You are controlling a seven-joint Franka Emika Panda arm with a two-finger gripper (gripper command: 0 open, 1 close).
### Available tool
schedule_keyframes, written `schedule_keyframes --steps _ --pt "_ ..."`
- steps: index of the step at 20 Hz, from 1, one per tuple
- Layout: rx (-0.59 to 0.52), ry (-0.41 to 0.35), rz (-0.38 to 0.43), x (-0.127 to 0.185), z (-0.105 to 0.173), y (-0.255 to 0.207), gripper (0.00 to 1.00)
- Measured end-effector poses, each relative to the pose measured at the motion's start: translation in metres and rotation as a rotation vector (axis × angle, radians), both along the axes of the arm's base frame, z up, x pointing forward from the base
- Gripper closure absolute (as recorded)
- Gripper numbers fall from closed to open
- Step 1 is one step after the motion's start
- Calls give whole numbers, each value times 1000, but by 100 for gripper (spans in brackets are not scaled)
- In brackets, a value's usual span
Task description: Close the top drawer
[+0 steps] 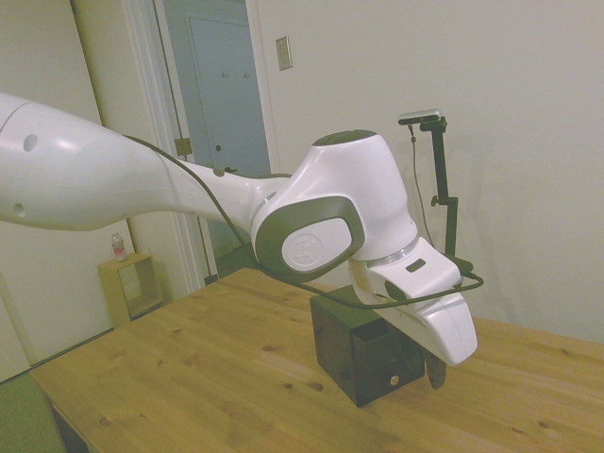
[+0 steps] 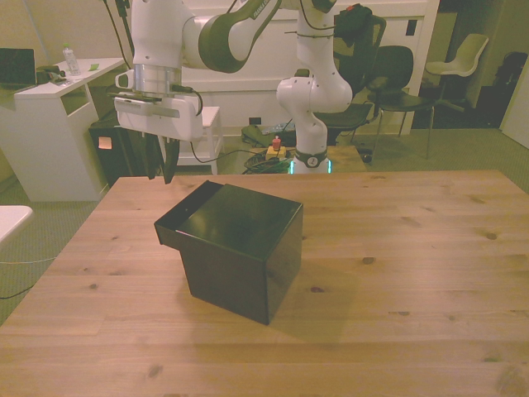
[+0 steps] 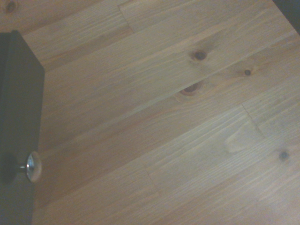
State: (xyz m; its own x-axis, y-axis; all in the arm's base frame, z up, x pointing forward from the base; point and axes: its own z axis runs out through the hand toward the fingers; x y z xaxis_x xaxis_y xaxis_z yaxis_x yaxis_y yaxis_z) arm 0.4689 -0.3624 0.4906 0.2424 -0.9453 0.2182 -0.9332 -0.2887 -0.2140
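Top drawer (image 2: 186,213) sticks out of cabinet (image 2: 240,248), contents not visible. Gripper (image 2: 159,175) hovers at drawer's 10 o'clock, fingers well apart, gripping nothing.

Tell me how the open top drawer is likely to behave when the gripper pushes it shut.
The top drawer juts straight from the black cabinet, so it will probably slide in rigidly rather than flex. The cabinet stands loose on the smooth wooden table, so a hard shove may skid the whole box. The small round knob looks slippery; the gripper should press the flat front.
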Motion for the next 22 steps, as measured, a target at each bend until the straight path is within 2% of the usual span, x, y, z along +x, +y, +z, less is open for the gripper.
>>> schedule_keyframes --steps 5,14,22 --pt "-22 -25 7 6 -1 3 100" --pt "-53 -54 35 15 -20 30 100" --pt "-90 -105 45 22 -15 37 100"
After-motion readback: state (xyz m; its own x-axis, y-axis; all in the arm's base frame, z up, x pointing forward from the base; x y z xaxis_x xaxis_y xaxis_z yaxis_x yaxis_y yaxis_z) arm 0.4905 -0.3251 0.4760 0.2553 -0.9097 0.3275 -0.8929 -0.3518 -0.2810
